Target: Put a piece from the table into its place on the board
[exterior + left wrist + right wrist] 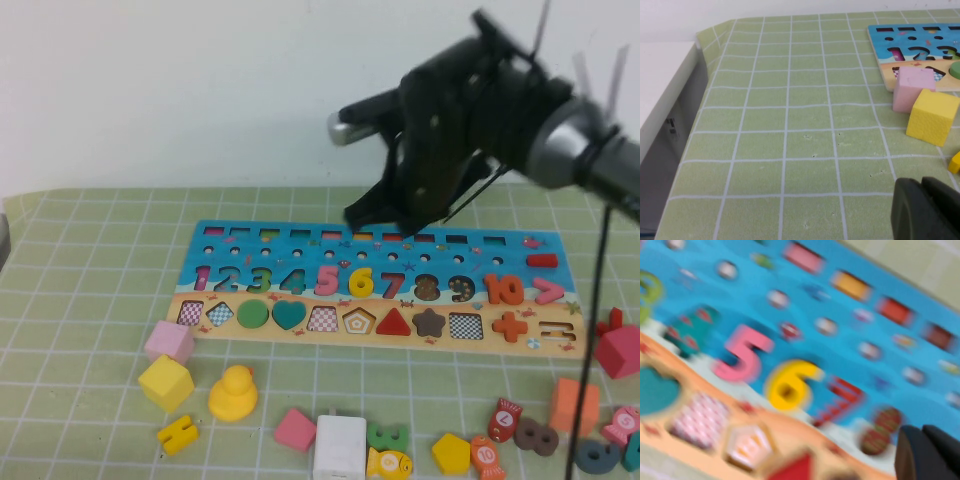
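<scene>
The blue and orange puzzle board [232, 243] lies across the middle of the table and fills the right wrist view [805, 310]. The pink 5 [327, 280], yellow 6 [360, 283] and orange 10 [505, 290] sit in their slots. The 8 slot [880, 432] shows only its pattern. Loose pieces lie in front of the board, among them a brown 8 [537, 437] and a green 3 [386, 436]. My right gripper [385, 215] hovers over the board's upper middle; its fingers [912, 450] are together and hold nothing. My left gripper [922, 184] is shut and empty, well above the mat near the table's left edge.
A pink cube [169, 341], yellow cube [165, 384], yellow duck [233, 392], pink square [295, 429], white block [340, 445], yellow pentagon [451, 453], orange block [574, 404] and red block [620, 348] lie near the front. The table edge [700, 95] drops off at the left.
</scene>
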